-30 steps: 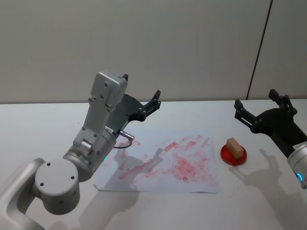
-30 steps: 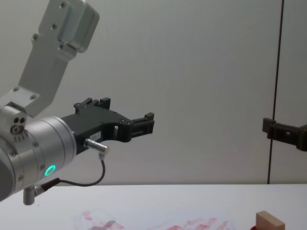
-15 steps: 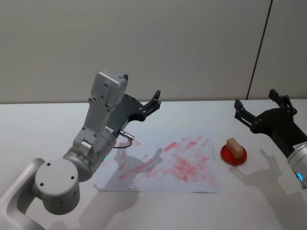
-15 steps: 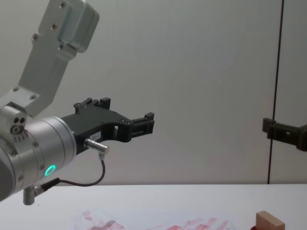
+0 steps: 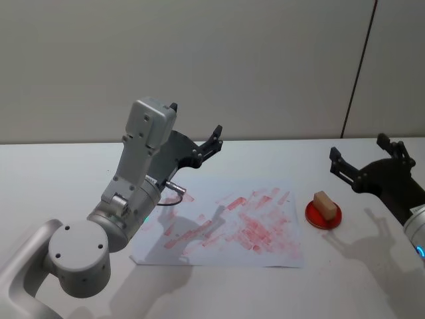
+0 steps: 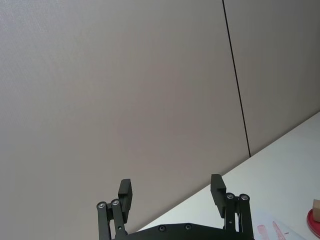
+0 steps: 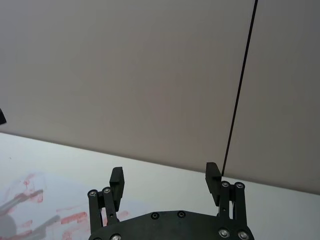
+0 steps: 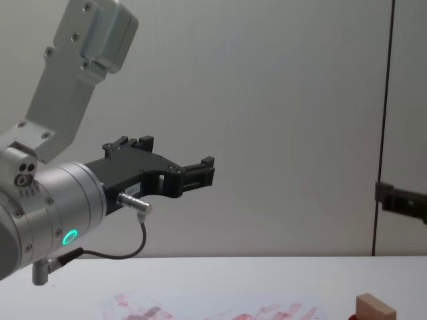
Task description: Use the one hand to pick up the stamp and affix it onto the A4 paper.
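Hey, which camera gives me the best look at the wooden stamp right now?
The head view: the stamp lies whole on the red pad, right of the A4 paper. The chest view catches just its top at the bottom edge; the left wrist view, a sliver at the frame edge.

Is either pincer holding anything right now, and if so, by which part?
Nothing is held. The right pincer and left pincer are both open and empty in the air; the stamp sits on the red pad, untouched.
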Robot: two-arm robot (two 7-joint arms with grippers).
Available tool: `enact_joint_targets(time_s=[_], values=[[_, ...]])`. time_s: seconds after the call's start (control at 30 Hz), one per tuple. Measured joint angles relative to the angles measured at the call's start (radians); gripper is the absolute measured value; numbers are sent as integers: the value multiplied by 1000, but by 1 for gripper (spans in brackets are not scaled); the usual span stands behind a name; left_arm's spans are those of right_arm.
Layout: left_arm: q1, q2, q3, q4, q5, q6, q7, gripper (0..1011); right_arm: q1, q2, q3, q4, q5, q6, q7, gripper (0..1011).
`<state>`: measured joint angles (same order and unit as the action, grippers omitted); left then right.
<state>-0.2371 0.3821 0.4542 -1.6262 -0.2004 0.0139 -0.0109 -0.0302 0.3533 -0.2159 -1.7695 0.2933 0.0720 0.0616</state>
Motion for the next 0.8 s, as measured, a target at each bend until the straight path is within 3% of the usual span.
enact_joint_targets(time_s=[0.37,0.8], values=[[0,0,0,0,0,0,0,1002,14,-7,-5,41,-27,105,-4,1001],[0,0,0,0,0,0,0,1002,103,-73,-45,176,-108,212,45,1001]])
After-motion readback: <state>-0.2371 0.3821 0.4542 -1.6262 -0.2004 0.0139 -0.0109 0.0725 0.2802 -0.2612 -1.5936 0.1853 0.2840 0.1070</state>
